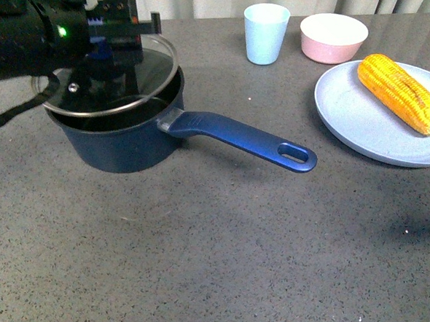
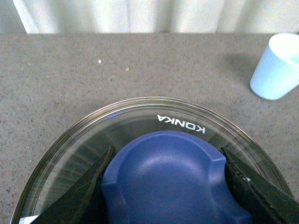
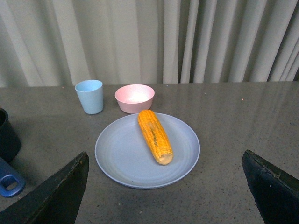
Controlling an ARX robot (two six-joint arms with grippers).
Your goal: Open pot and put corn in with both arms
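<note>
Front view had my left arm reaching in over the pot, which stood at the far left of the grey bench. Its long blue handle pointed towards the right and the near side. The glass lid was tilted just above the pot's rim, with the black inside showing in a gap along the near edge. Whether the far edge of the lid touched the pot, I could not tell.

From the left wrist view, my left fingers were closed on the blue knob, one black finger pressed against each side of it. The glass spread out around the knob, with the word KONKA printed on it.

The corn lay on its side on a pale blue plate at the right of the bench, well apart from the pot. A light blue cup and a pink bowl stood side by side beyond the plate, the cup nearer the pot.

In the right wrist view, my right fingers were spread wide with nothing between them, held above the bench on the near side of the plate. The corn was in front of them, its length running away from the camera. A sliver of the pot's dark wall and the end of its handle showed at the edge of that view.
</note>
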